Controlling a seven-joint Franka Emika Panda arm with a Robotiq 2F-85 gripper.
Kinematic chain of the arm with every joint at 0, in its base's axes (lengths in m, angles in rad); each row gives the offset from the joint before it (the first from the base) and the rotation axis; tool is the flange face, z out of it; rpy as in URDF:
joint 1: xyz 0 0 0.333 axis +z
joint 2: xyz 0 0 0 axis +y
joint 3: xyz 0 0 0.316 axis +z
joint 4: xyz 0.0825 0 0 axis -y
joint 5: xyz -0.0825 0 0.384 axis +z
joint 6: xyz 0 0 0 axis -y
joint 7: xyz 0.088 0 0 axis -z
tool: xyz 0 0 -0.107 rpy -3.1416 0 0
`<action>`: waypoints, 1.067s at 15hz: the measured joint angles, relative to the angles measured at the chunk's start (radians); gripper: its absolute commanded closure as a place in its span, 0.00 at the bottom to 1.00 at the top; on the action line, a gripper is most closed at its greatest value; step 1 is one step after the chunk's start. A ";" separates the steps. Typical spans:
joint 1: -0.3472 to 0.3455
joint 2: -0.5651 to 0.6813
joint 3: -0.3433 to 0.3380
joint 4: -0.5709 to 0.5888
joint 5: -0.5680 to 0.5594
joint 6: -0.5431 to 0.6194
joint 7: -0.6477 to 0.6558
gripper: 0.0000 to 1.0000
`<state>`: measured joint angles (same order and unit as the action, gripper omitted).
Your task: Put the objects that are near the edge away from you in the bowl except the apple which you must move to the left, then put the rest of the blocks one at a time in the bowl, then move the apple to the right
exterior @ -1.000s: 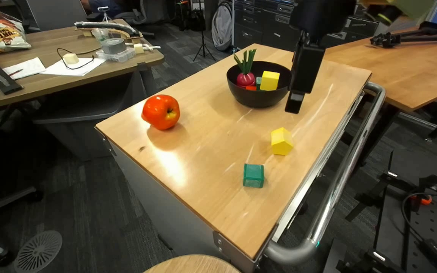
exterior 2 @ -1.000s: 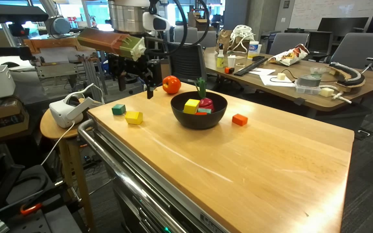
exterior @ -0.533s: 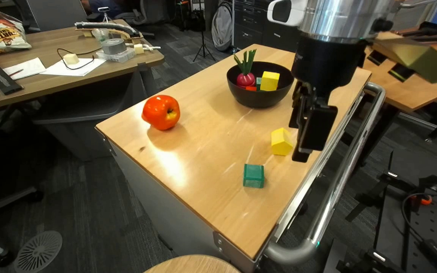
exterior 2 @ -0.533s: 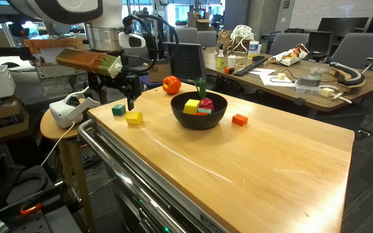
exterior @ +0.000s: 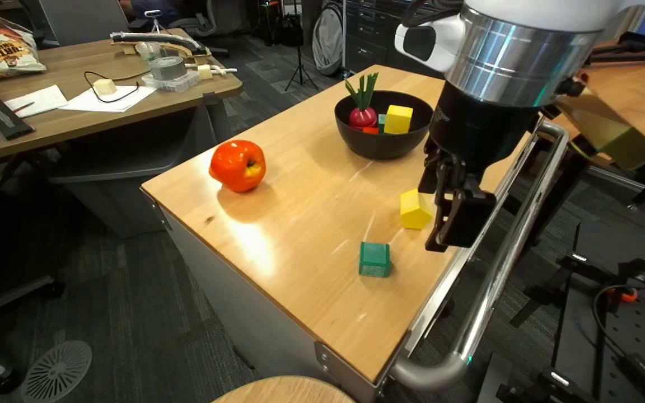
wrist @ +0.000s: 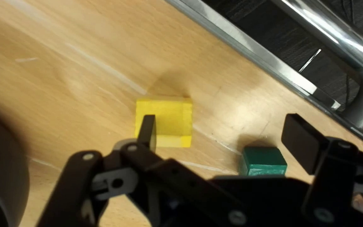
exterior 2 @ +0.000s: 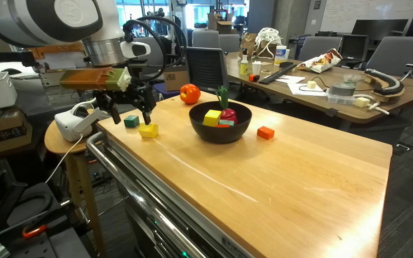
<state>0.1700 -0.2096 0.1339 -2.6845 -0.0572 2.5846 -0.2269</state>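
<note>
In both exterior views the black bowl (exterior: 381, 146) holds the dark red toy fruit (exterior 2: 228, 115) with its green stalk, a yellow block (exterior 2: 212, 117), a green piece and a red-orange piece. A second yellow block (wrist: 175, 119) and a green cube (wrist: 263, 159) lie apart on the wooden top. A red-orange block (exterior 2: 265, 132) sits on the far side of the bowl. The apple (exterior: 238, 165) rests alone near a corner. My gripper (wrist: 225, 134) hangs open above the loose yellow block and green cube, its fingers wide apart and holding nothing. One finger (wrist: 146, 129) overlaps the yellow block in the wrist view.
A metal handle rail (exterior: 501, 280) runs along the edge beside the arm. A stool with a white headset (exterior 2: 72, 125) stands off the table's corner. Another table (exterior 2: 292, 86) with a chips bag and tape stands apart.
My gripper has moved away from the bowl and come down towards the loose yellow block and green cube, turning somewhat. It stays open, and the objects have not moved.
</note>
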 measured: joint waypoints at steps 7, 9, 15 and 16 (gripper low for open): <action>-0.054 0.015 0.002 -0.029 -0.241 0.097 0.139 0.00; -0.075 0.024 0.002 -0.029 -0.274 0.111 0.163 0.12; -0.092 0.068 -0.010 -0.016 -0.264 0.134 0.183 0.62; -0.092 0.079 -0.013 -0.010 -0.260 0.137 0.185 0.71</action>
<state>0.0776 -0.1306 0.1211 -2.6948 -0.3174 2.7213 -0.0418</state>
